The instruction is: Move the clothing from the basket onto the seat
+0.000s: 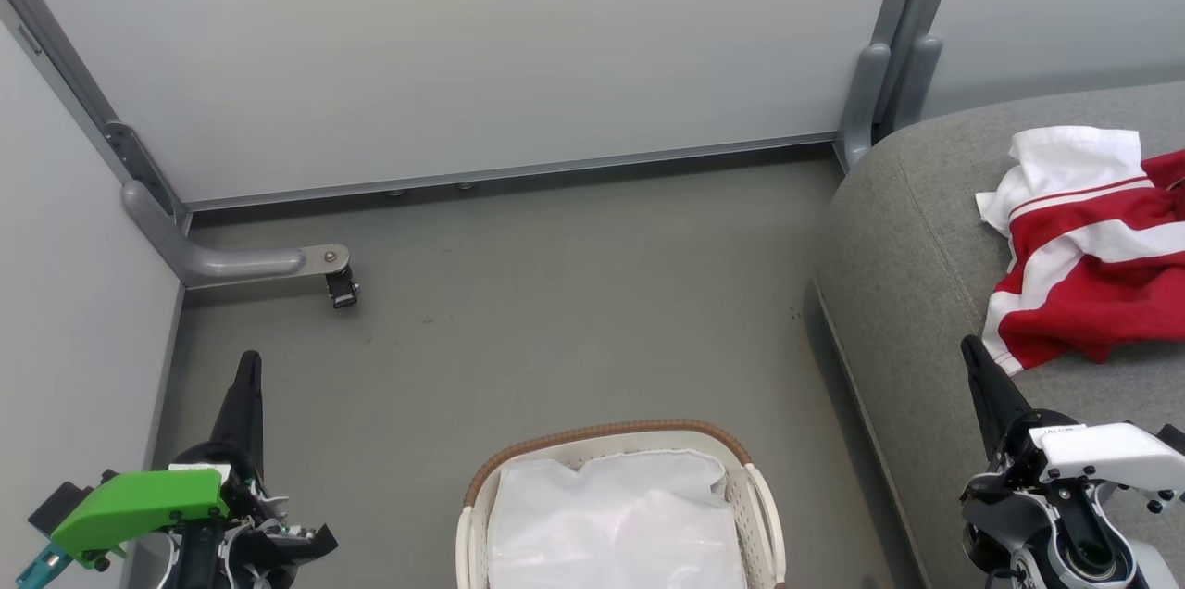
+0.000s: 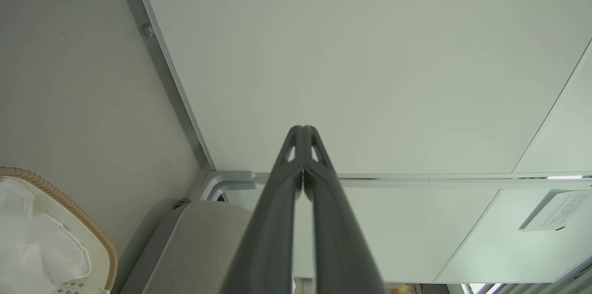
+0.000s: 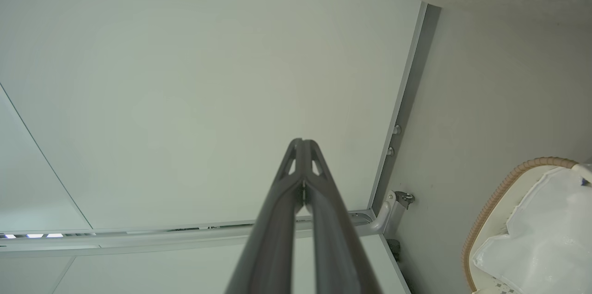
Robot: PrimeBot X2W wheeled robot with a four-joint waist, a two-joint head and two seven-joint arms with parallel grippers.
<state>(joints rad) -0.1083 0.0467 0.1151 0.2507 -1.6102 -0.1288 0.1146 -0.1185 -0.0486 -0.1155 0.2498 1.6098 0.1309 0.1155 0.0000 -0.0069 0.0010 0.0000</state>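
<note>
Grey floor (image 1: 555, 320), pale partition panels (image 1: 463, 43). Basket (image 1: 602, 432): holds white plastic sheet (image 1: 611, 515), no red showing. Clothing (image 1: 1092, 274): on seat (image 1: 907, 311), back from its rounded edge. My left gripper (image 1: 248, 376), right gripper (image 1: 974, 357): fingers closed together, empty. Advice: check beneath sheet; leave sheet behind.

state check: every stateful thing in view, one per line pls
clothing: crumpled heap, lying on the seat
basket: upright, holding a white plastic sheet; no red fabric visible in the part shown
left claw: shut, empty
right claw: shut, empty
</note>
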